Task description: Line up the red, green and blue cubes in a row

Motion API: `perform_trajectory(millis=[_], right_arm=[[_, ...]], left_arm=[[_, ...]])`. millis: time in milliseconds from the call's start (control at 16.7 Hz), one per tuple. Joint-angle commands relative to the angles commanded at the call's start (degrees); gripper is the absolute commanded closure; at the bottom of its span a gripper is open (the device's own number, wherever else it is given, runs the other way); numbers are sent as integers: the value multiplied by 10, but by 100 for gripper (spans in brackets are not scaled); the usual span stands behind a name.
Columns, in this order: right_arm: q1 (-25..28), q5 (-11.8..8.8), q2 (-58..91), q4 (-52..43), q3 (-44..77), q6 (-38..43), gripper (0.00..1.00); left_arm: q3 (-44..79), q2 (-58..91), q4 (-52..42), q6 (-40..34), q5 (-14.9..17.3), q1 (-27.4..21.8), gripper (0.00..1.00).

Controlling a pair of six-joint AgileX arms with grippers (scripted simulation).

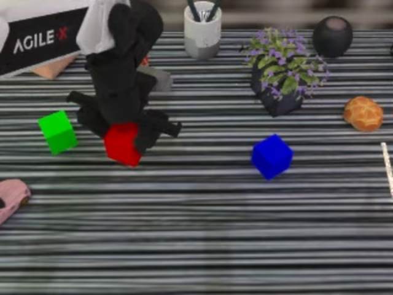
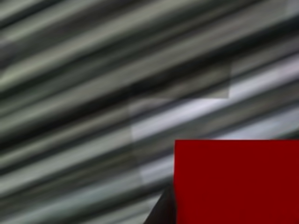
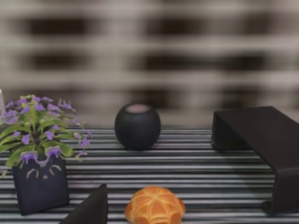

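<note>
Nearest to the front edge, at the far left of the striped table (image 1: 196,246), lies a pink object (image 1: 11,198) that has no part in the task. A little farther stand the three cubes. The blue cube (image 1: 271,156) is alone right of the middle, turned at an angle. The red cube (image 1: 123,144) is left of the middle, and the green cube (image 1: 58,131) stands just beside it, on its left, with a small gap. The left gripper (image 1: 132,132) is directly over the red cube and partly hides it; the left wrist view shows the red face very close, but whether the fingers hold it or stand apart I cannot tell.

The cubes look stiff and light, with smooth flat faces (maybe a little slippery), so in my judgement the best hold is on two opposite side faces, square to them.

Farther back are a bread roll (image 1: 363,114), a potted plant (image 1: 281,69), a white cup (image 1: 202,29) and a dark ball (image 1: 332,35). The right arm is parked outside the top view.
</note>
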Motion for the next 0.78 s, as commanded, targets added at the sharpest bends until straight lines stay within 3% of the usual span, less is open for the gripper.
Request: perform_trajectory(millis=[480, 780], right_arm=[[0, 0, 0, 0, 0, 0, 0], [0, 0, 0, 0, 0, 0, 0]], left_arm=[[-123, -100, 13, -312, -7, -97, 100], [-153, -132, 21, -371, -10, -121, 100]])
